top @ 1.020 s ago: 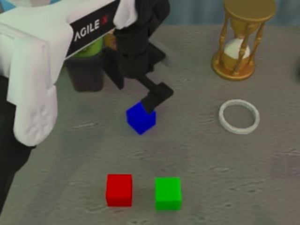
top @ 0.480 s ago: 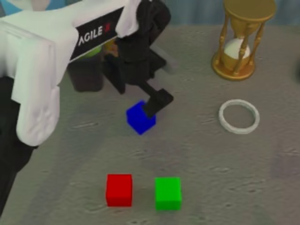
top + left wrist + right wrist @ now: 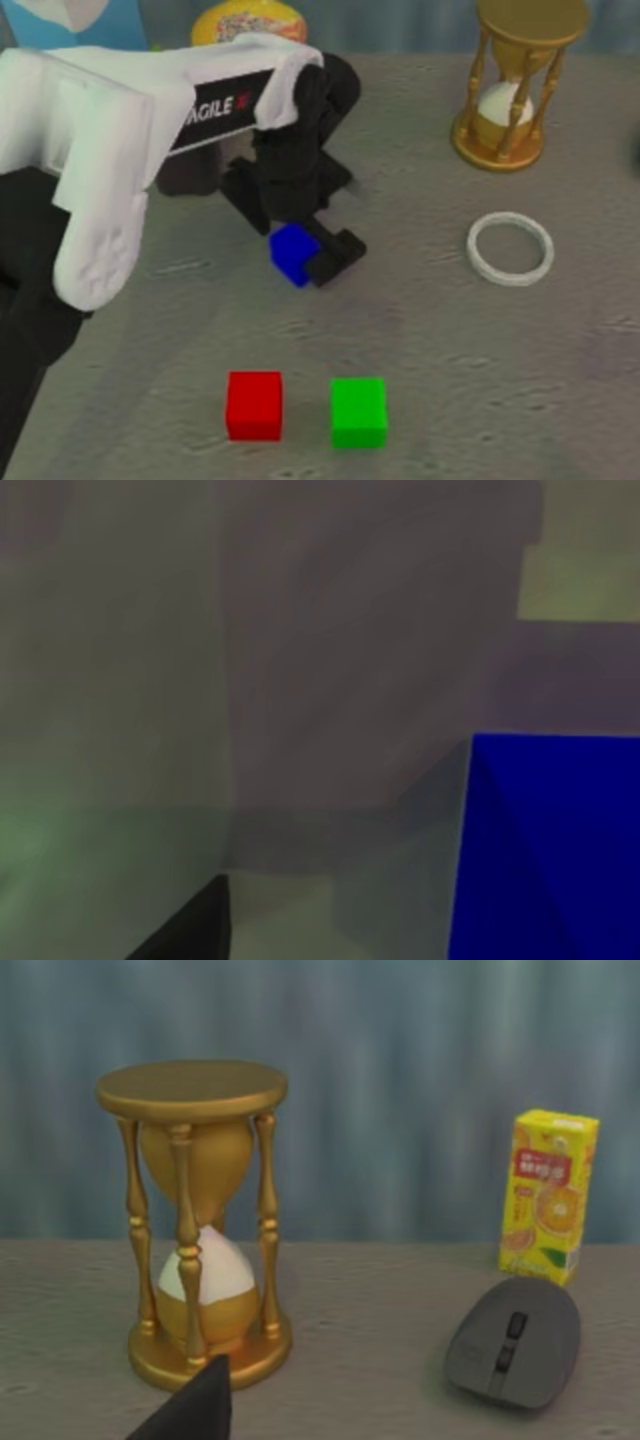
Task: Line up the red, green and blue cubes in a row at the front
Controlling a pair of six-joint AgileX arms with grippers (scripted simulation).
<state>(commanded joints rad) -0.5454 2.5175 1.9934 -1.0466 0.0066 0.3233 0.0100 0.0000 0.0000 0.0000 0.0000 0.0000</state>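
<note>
Blue cube sits mid-surface, slightly left of centre, well back from the front edge. Left gripper is down around it, fingers spread to either side; contact cannot be told. Red cube and green cube lie side by side near the front edge, apart. White ring and hourglass toward the right back. Right wrist view shows grey mouse and orange juice carton; right gripper's fingers cannot be told.
</note>
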